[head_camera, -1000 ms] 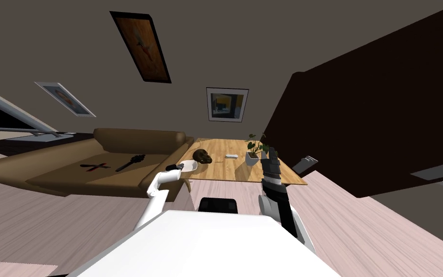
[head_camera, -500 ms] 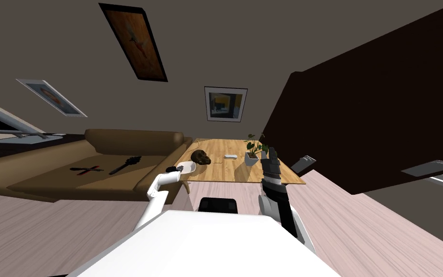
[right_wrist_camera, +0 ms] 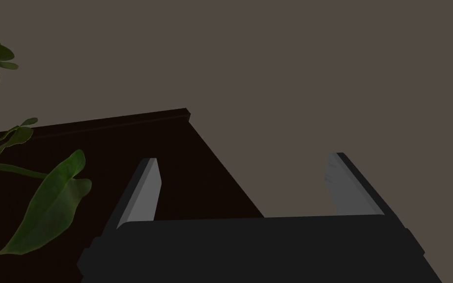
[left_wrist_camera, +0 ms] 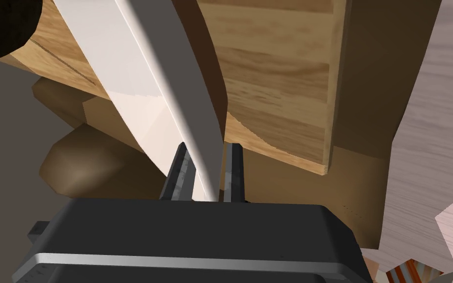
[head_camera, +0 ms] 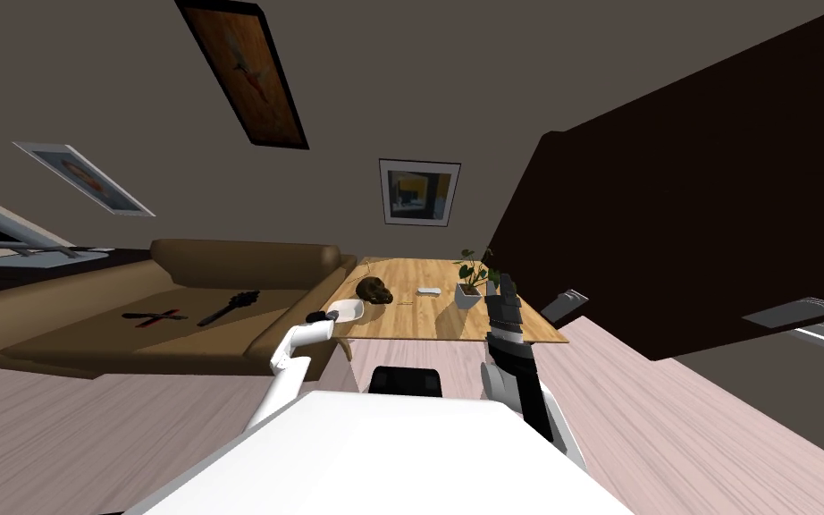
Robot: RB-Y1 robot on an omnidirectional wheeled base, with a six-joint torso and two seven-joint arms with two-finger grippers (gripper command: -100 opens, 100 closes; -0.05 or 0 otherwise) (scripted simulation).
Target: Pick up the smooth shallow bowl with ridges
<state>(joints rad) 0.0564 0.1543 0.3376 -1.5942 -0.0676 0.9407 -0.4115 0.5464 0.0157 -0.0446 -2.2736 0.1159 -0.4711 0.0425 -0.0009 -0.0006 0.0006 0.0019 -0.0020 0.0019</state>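
Observation:
The shallow white bowl (head_camera: 348, 309) rests at the near left corner of the wooden table (head_camera: 455, 320). My left gripper (head_camera: 325, 315) reaches it from the sofa side. In the left wrist view the bowl's thin rim (left_wrist_camera: 142, 83) runs between the two fingers of the left gripper (left_wrist_camera: 207, 169), which press its sides, so it is shut on the rim. My right gripper (head_camera: 507, 288) is raised over the table's right side beside the plant. Its fingers stand wide apart and open (right_wrist_camera: 242, 182) with nothing between them.
On the table are a dark brown lump (head_camera: 374, 291) just behind the bowl, a small white item (head_camera: 429, 291) and a potted plant (head_camera: 471, 284). A brown sofa (head_camera: 222, 259) with a brush (head_camera: 230, 308) stands on the left. The dark shape before the near edge is part of my own body.
My head view has shifted a little, so the sofa and wall pictures slid left. My left hand stays at the bowl, its fingers now closed on the rim. The right arm has not moved.

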